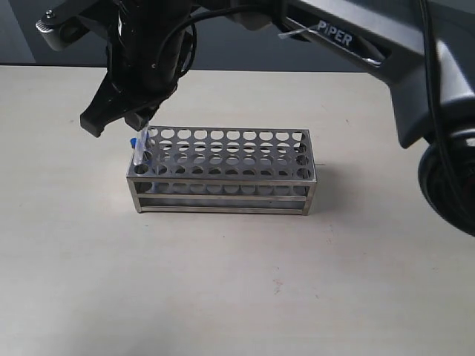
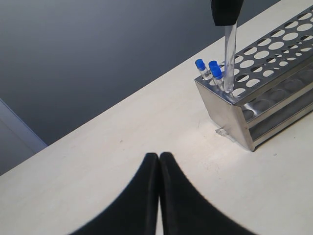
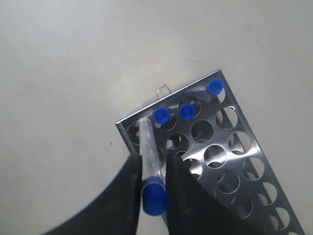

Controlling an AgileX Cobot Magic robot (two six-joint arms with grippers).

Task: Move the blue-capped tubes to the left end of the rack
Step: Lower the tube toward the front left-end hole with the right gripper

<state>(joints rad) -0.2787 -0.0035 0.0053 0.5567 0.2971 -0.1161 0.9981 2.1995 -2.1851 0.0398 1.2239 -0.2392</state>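
Blue-capped tube (image 3: 145,134) number four hangs near-upright, clamped in the right gripper (image 3: 152,161) jaws, tip at the rack (image 1: 223,178) left-end hole (three neighbours (image 3: 186,111) seated); left gripper (image 2: 159,196) closed, empty, farther off.

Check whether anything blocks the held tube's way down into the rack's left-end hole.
Nothing visible does. The right gripper holds the tube tilted, its tip at the free corner hole of the rack; the three seated tubes occupy neighbouring holes alongside.
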